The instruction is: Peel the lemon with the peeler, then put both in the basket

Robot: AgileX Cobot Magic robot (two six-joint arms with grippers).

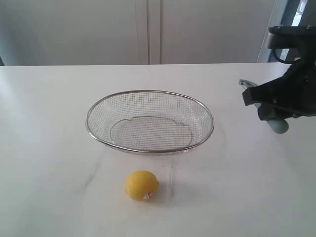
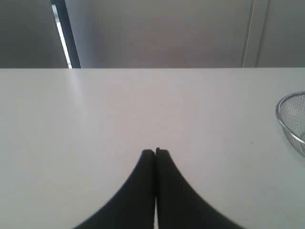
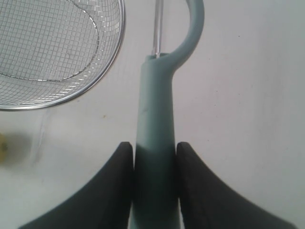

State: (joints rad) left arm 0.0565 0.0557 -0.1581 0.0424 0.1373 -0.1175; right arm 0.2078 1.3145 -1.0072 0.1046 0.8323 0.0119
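White table (image 1: 49, 123): lemon (image 1: 142, 185) sits outside the basket (image 1: 148, 91) (nearby), right gripper (image 3: 154, 146) clasps peeler (image 3: 155, 95), left gripper (image 2: 155, 151) clenched.

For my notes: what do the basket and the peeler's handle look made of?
The basket looks like metal: see-through silvery wire mesh with a thicker shiny rim. The peeler handle looks like matte teal plastic, smooth and moulded; it might be rubber-coated. The thin bright rod at its head looks like steel.
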